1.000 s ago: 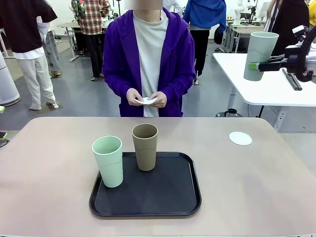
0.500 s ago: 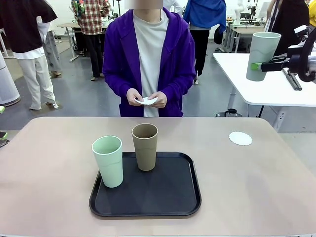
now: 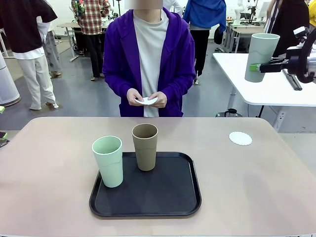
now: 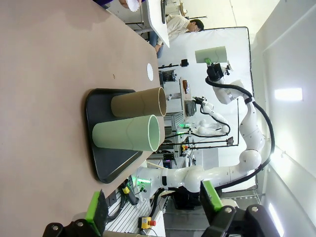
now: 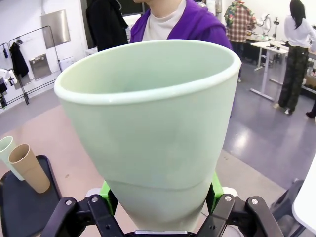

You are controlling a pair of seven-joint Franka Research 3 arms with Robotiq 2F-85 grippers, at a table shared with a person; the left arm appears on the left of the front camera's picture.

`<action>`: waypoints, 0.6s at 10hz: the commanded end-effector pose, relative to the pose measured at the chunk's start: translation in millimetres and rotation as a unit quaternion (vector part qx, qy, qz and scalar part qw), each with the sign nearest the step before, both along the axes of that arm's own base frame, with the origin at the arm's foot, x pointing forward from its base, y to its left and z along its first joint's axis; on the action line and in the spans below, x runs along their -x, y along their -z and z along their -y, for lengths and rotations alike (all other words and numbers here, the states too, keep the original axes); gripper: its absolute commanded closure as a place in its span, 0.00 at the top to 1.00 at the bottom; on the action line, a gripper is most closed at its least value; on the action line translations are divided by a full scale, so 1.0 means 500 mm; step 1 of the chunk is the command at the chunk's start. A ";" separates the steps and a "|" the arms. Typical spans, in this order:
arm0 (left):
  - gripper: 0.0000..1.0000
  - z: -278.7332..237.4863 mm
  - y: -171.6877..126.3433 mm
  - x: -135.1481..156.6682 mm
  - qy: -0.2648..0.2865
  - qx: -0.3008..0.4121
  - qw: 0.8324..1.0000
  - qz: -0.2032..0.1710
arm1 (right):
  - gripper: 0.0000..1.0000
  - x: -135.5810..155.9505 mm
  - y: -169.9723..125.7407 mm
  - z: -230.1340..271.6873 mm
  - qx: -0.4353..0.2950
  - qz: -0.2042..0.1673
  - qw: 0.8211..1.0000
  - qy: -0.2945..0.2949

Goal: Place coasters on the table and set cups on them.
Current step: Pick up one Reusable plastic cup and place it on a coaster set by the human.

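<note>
The right jaws clamp a smooth, tapered mint cup (image 3: pixel 260 57) low on its wall, upright in the air, well apart from the scalloped white coaster (image 3: pixel 240 138) lying flat on the desk (image 3: pixel 44 173). The left jaws gape wide, empty. A second mint cup (image 3: pixel 108 161) and a matte tan cup (image 3: pixel 145 147) stand on a black rounded tray (image 3: pixel 148 210); a person's hands (image 3: pixel 159 98) hold another coaster (image 3: pixel 146 101)

The right end effector (image 3: pixel 257 66) grips a mint cup (image 3: pixel 262 48) upright, high above the desk (image 3: pixel 49 173). A white coaster (image 3: pixel 240 138) lies near the desk's far right corner. A second mint cup (image 3: pixel 108 162) and a tan cup (image 3: pixel 145 148) stand on the black tray (image 3: pixel 173 190). The person's hands (image 3: pixel 134 97) hold another coaster (image 3: pixel 147 101).
</note>
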State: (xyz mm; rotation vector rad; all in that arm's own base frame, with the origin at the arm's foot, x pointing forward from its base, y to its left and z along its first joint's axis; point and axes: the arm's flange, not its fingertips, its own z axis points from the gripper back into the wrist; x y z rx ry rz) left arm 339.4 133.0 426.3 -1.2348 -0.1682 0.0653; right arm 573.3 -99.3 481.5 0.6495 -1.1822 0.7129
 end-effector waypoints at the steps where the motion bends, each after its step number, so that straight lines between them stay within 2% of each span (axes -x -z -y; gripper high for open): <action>1: 1.00 -0.001 -0.004 0.003 -0.001 0.007 1.000 0.004 | 0.83 -0.037 0.060 0.050 -0.006 -0.022 0.999 -0.032; 6: 1.00 -0.001 -0.004 0.003 -0.001 0.007 1.000 0.004 | 0.83 -0.068 0.238 0.068 0.030 -0.016 0.994 -0.100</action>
